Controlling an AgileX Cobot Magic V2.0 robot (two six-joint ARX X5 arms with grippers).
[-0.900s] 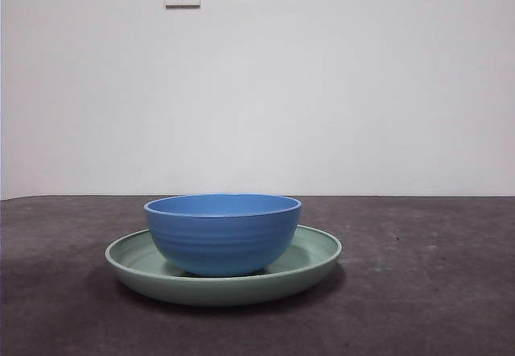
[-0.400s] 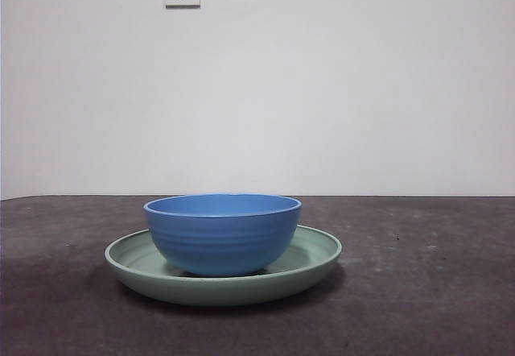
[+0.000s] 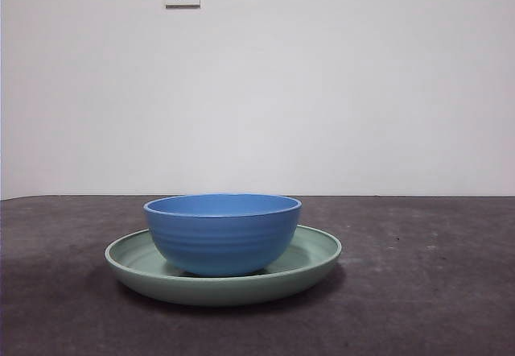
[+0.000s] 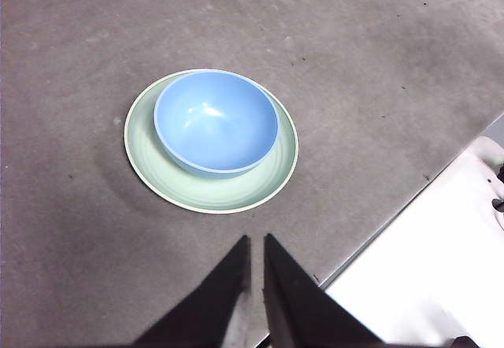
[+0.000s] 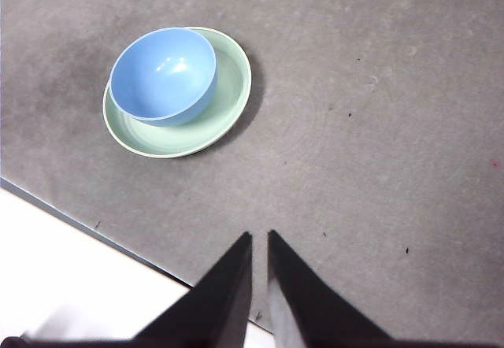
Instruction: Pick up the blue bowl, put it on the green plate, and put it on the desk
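Two grippers hang high above the desk (image 3: 434,291), well clear of the work: the left gripper (image 4: 255,242) and the right gripper (image 5: 259,238) each show jaws nearly together, holding nothing. Low in the middle of the front view, the blue bowl (image 3: 222,233) sits upright in the green plate (image 3: 318,251), off-centre. It looks light, stiff and smooth, likely slippery; I'd pinch its rim.

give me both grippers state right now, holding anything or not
Left gripper: shut, holding nothing, well clear of the blue bowl.
Right gripper: shut, holding nothing, away from the bowl and the green plate.
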